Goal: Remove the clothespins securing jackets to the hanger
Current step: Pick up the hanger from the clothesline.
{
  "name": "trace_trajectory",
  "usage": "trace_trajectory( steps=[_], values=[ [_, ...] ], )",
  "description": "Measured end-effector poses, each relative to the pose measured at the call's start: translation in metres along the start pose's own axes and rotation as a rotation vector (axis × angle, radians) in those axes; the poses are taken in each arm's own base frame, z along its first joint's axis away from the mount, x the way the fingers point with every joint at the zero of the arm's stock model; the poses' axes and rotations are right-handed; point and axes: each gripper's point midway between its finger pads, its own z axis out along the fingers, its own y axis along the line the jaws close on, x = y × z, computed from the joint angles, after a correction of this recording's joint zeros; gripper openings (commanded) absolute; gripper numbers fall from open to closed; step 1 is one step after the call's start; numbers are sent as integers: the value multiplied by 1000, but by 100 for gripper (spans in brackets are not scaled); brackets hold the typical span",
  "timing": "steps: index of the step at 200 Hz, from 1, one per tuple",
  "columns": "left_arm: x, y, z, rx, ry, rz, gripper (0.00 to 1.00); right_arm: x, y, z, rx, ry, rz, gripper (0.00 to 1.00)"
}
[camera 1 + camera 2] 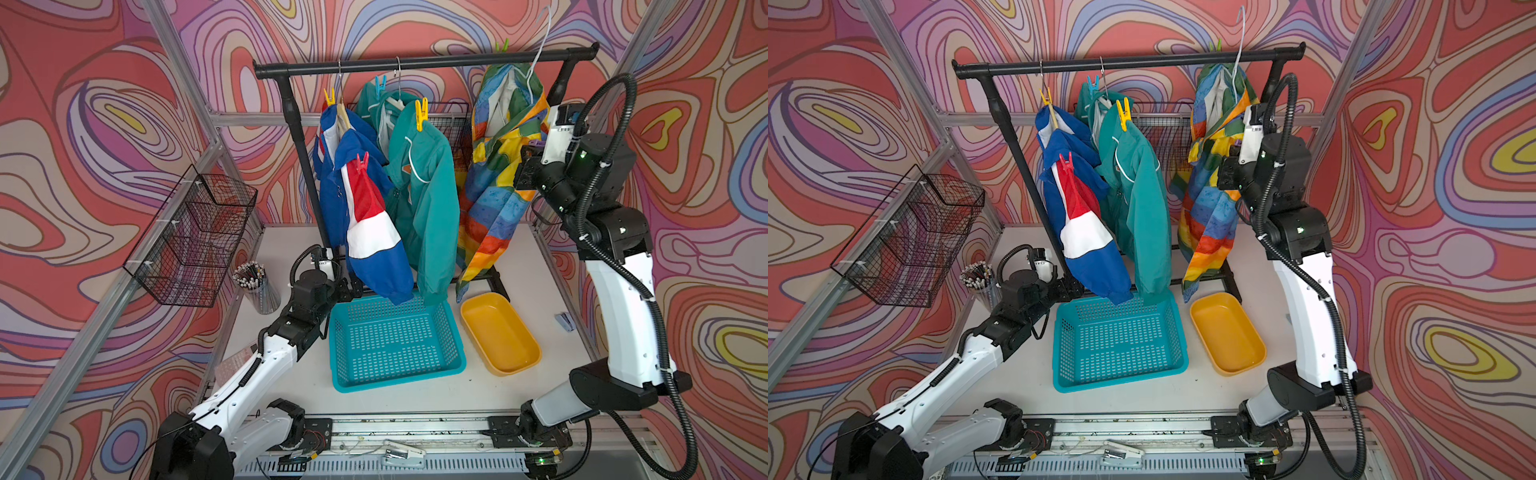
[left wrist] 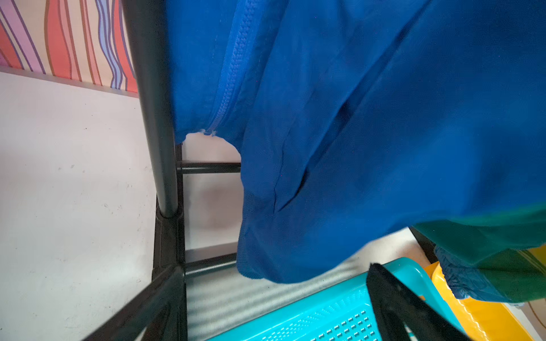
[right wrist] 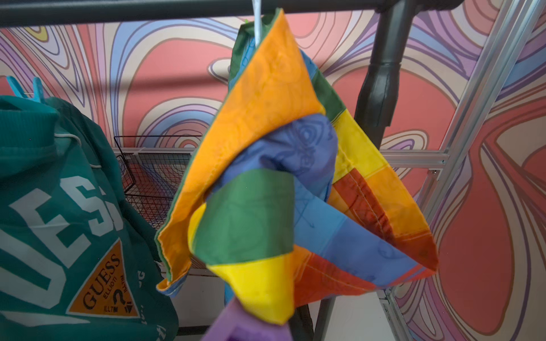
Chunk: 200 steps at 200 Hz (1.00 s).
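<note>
Three jackets hang on the black rack: blue with red and white bands (image 1: 365, 232), teal (image 1: 428, 187) and rainbow patchwork (image 1: 498, 174). Clothespins clip them: yellow (image 1: 329, 96) and red (image 1: 362, 163) on the blue one, blue (image 1: 380, 85) and yellow (image 1: 422, 112) on the teal one, green (image 1: 502, 45) above the rainbow one. My right gripper (image 1: 527, 160) is raised beside the rainbow jacket, shut on a purple clothespin (image 3: 245, 327) that bites a yellow corner of it (image 3: 266, 283). My left gripper (image 2: 271, 319) stands open low by the rack's foot, under the blue sleeve (image 2: 325, 177), holding nothing.
A teal perforated basket (image 1: 395, 345) and a yellow tub (image 1: 498, 332) sit on the table below the jackets. A black wire basket (image 1: 195, 237) hangs on the left frame, with a pencil cup (image 1: 255, 282) beneath it. The rack's post (image 2: 153, 118) stands close to my left gripper.
</note>
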Motion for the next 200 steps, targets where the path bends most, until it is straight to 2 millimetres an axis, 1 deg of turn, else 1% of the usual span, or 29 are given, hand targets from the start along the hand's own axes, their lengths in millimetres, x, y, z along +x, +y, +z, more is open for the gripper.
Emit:
trace_trajectory(
  steps=[20, 69, 92, 111, 141, 174, 200],
  values=[
    [-13, -5, -11, 15, -34, -1, 99, 4, 0, -11, -11, 4, -1, 0],
    [-60, -27, -55, 91, -178, 10, 96, 28, -4, -48, -33, 49, -7, 0],
    [-70, -42, -72, 141, -212, 26, 95, 36, -4, -66, -51, 72, -1, 0],
    [-70, -56, -82, 183, -211, 48, 94, 42, -4, -81, -67, 83, 14, 0],
    [-60, -77, -92, 239, -187, 94, 93, 51, -5, -107, -90, 100, 37, 0],
    [-49, -90, -102, 269, -167, 142, 91, 49, -1, -135, -141, 95, 57, 0],
    [-42, -100, -110, 295, -156, 170, 91, 43, 3, -157, -190, 67, 69, 0]
  ],
)
